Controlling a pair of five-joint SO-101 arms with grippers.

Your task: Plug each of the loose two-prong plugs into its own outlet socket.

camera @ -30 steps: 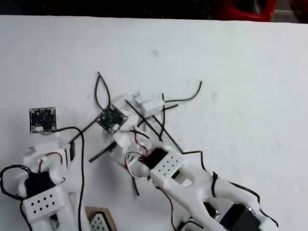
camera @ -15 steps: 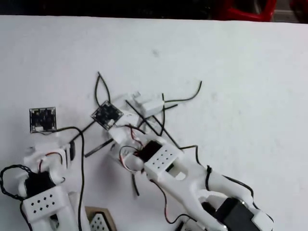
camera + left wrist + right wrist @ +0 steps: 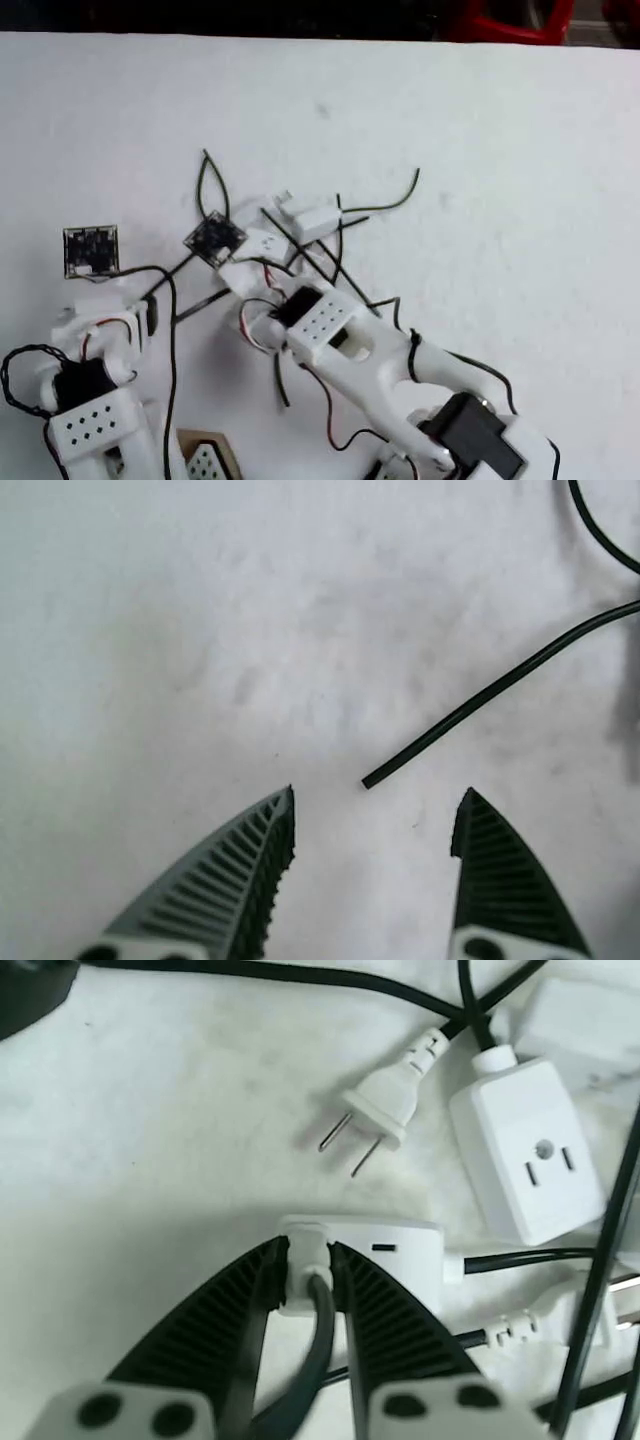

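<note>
White plug [image 3: 372, 1260], lower centre, pinched at a white block's left end by right jaws; loose plug [image 3: 385, 1108] just above, unmated. Left jaws spread over worktop [image 3: 180, 630]. Next, likely: aligning prongs with slots.

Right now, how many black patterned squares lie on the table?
0. The left square is mounted on the left arm's wrist. The tilted square is mounted on the right arm's wrist. None looks hidden.

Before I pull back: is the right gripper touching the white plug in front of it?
Touching. In the right wrist view the right gripper clamps the white plug, with its fingers pressed on both sides and no gap.
</note>
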